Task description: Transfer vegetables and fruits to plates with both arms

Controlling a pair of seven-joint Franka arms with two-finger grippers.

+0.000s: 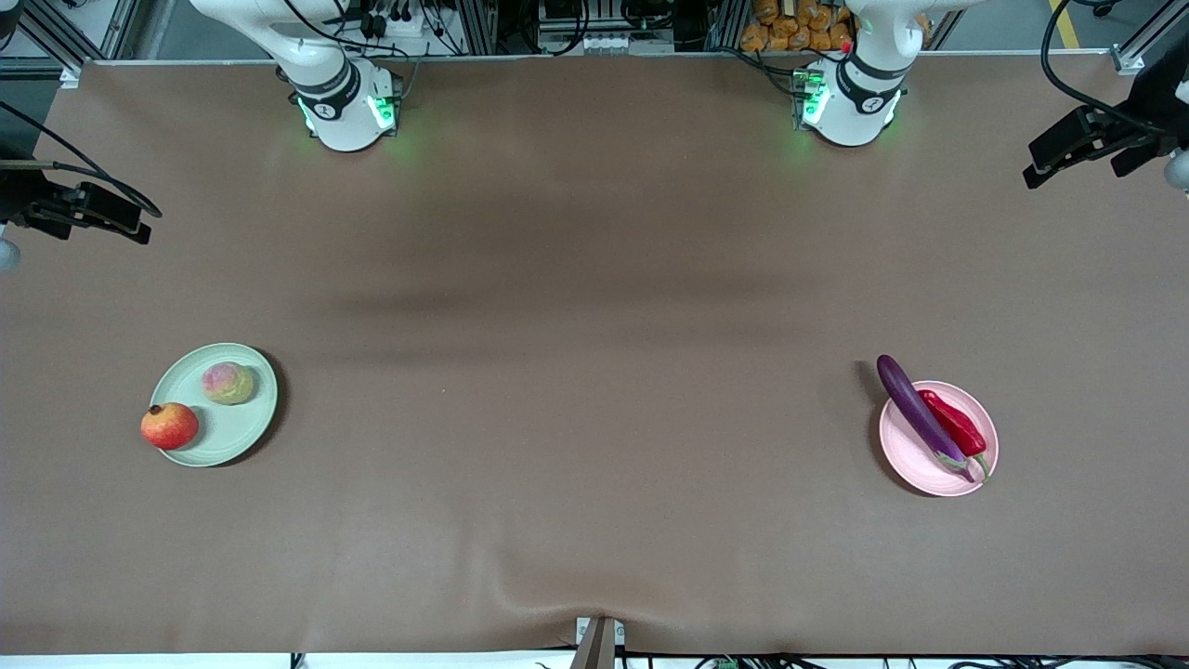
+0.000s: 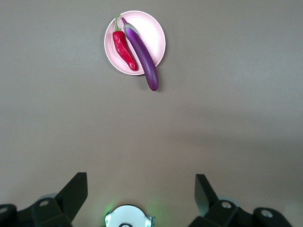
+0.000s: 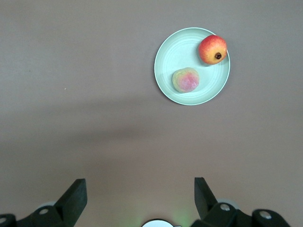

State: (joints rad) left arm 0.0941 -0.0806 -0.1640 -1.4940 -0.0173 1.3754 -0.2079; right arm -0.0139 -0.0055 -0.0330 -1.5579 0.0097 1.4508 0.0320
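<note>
Front view: I see the brown table (image 1: 594,307) with two loaded plates. Toward the right arm's end lies the green plate (image 1: 237,437); the peach (image 1: 228,383) sits inside it, and the pomegranate (image 1: 169,426) rests on its rim, partly overhanging the edge toward that end of the table. Toward the left arm's end lies the pink plate (image 1: 938,474), carrying the eggplant (image 1: 920,413) and the chili pepper (image 1: 952,423) side by side and touching; the eggplant's rounded end projects past the rim, farther from the front camera.

The left gripper (image 1: 1082,149) and right gripper (image 1: 84,212) are raised at the two ends of the table, well apart from the plates; from here I cannot judge their jaws.

Left wrist view: the fingers (image 2: 75,193) stand wide apart with nothing between them. This view also resolves the pepper's curved green stem.

Right wrist view: the fingers (image 3: 75,196) are likewise spread and empty. Here I can see the pomegranate's dark crown, which the front view also shows.
</note>
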